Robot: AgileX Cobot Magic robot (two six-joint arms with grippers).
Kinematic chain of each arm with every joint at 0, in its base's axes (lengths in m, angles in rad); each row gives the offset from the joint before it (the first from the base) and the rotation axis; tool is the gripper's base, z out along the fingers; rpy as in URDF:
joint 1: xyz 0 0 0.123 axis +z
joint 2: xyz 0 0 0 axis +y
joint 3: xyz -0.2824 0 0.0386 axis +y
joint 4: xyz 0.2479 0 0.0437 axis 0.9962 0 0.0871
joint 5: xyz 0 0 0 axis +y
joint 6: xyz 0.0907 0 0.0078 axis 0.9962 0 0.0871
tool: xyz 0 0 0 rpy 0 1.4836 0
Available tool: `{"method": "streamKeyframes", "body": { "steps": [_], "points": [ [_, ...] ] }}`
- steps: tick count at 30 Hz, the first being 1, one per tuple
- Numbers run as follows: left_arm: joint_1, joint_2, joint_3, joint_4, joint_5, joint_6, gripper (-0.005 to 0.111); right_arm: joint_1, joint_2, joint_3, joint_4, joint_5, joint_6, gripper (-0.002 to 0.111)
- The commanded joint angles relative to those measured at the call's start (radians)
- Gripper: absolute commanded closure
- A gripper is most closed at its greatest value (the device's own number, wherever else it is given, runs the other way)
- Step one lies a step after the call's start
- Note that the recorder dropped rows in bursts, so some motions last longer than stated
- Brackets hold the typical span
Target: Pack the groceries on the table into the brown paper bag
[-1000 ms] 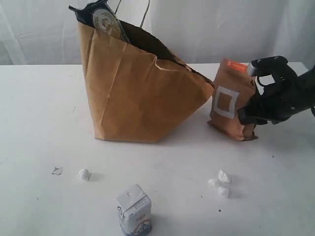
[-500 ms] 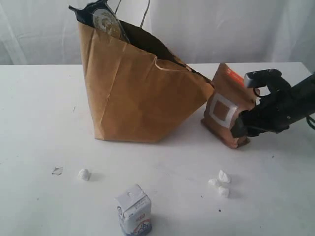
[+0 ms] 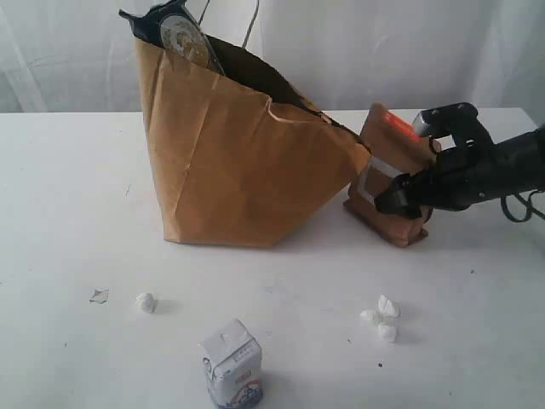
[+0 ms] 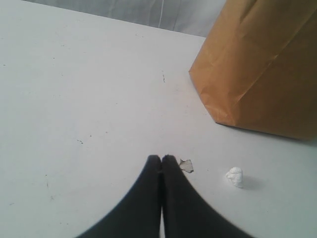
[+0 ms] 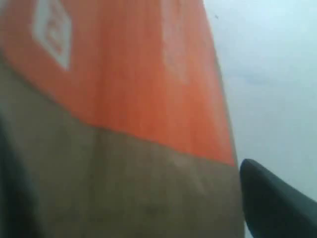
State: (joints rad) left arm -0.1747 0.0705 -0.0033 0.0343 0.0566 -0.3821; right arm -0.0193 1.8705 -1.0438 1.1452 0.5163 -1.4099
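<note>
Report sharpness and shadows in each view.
Right wrist view: the brown white-square pouch fills the frame, soft and out of focus. Left wrist view: sharp, with a faint shadow beside the white crumb. Exterior view: even, diffuse light; the brown paper bag casts only a soft shadow on the table.

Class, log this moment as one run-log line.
right gripper: jaws astride tilted pouch, grip unclear | left gripper: shut, empty | carton: on table
</note>
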Motion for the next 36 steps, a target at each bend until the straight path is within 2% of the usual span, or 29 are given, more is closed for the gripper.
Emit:
{"method": "streamKeyframes", "body": {
  "steps": [1, 5, 9, 11, 13, 14, 15, 16, 17, 23, 27, 31, 36],
  "points": [
    [0.003, -0.001, 0.003, -0.001, -0.002, -0.004, 0.107, 0.001, 0.025, -0.001, 0.250, 0.033, -0.280, 0.025],
    [0.003, -0.001, 0.003, -0.001, -0.002, -0.004, 0.107, 0.001, 0.058, -0.001, 0.345, 0.035, -0.356, 0.028],
    [0.003, -0.001, 0.003, -0.001, -0.002, -0.004, 0.107, 0.001, 0.077, -0.001, 0.362, 0.029, -0.366, 0.041],
    [0.003, -0.001, 0.003, -0.001, -0.002, -0.004, 0.107, 0.001, 0.082, -0.001, 0.362, 0.023, -0.366, 0.052],
    [0.003, -0.001, 0.003, -0.001, -0.002, -0.004, 0.107, 0.001, 0.082, -0.001, 0.362, 0.023, -0.349, 0.067],
    [0.003, -0.001, 0.003, -0.001, -0.002, -0.004, 0.107, 0.001, 0.082, -0.001, 0.360, 0.028, -0.309, 0.082],
    [0.003, -0.001, 0.003, -0.001, -0.002, -0.004, 0.107, 0.001, 0.082, -0.001, 0.351, 0.029, -0.282, 0.089],
    [0.003, -0.001, 0.003, 0.000, -0.002, -0.004, 0.107, -0.001, 0.080, -0.001, 0.316, 0.029, -0.230, 0.103],
    [0.003, -0.001, 0.003, 0.000, -0.002, -0.004, 0.107, -0.001, 0.075, -0.001, 0.282, 0.029, -0.196, 0.109],
    [0.003, -0.001, 0.003, 0.000, -0.002, -0.004, 0.107, -0.016, -0.077, -0.001, -0.007, -0.025, 0.143, 0.108],
    [0.003, -0.001, 0.003, 0.000, -0.002, -0.004, 0.107, -0.061, -0.152, -0.001, -0.230, 0.038, 0.354, 0.108],
    [0.003, -0.001, 0.003, 0.000, -0.002, -0.004, 0.107, -0.150, -0.242, -0.001, -0.253, 0.177, 0.380, 0.108],
    [0.003, -0.001, 0.003, 0.000, -0.002, -0.004, 0.107, -0.228, -0.377, -0.016, -0.253, 0.192, 0.483, 0.108]
  ]
}}
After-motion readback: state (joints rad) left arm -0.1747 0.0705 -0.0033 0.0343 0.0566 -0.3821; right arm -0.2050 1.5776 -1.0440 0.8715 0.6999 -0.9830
